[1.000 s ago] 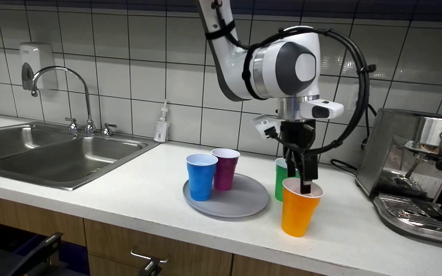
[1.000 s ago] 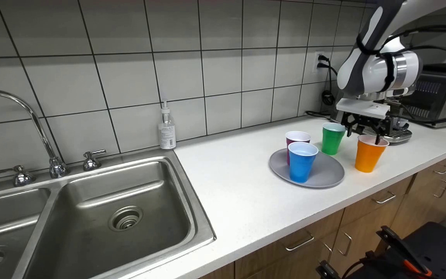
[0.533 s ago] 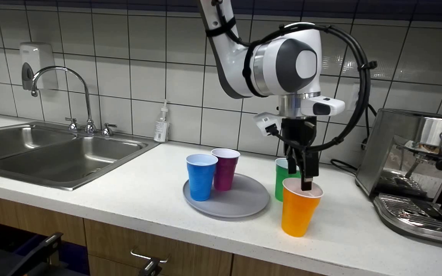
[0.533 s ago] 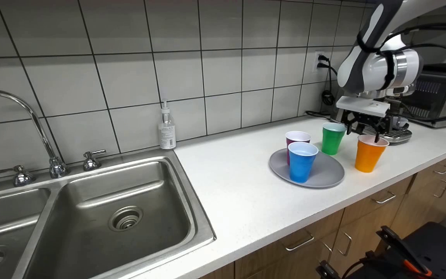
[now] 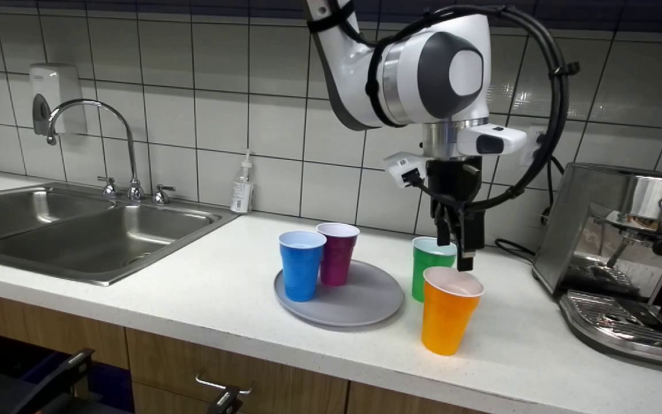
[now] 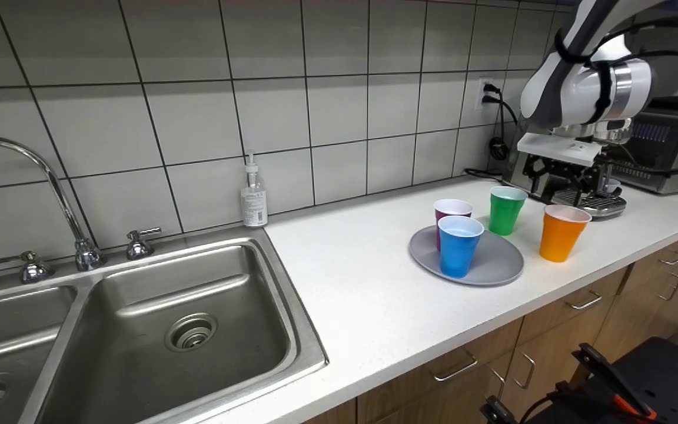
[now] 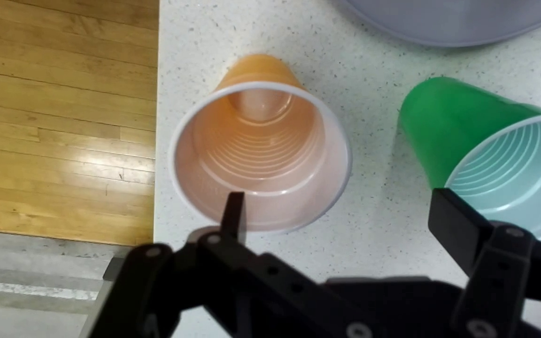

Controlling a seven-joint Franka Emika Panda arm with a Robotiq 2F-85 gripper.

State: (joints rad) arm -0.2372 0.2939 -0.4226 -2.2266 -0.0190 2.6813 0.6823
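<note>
In an exterior view, the sink (image 5: 104,238) is set in the worktop (image 5: 239,276) at left, the tap (image 5: 134,187) at its rear edge. The dispenser (image 5: 60,95) is on the wall (image 5: 279,123) above; the bottle (image 5: 242,192) stands by the wall near the sink's rear right corner. Right of the sink lies the plate (image 5: 360,302), with the front cup (image 5: 301,268) on it and, behind to the right, the rear cup (image 5: 338,260). Right of the plate are the near cup (image 5: 449,316) and, behind it to the left, the far cup (image 5: 430,261), with the end effector (image 5: 454,256) near their rims. The coffee machine (image 5: 630,264) stands farthest right.
</note>
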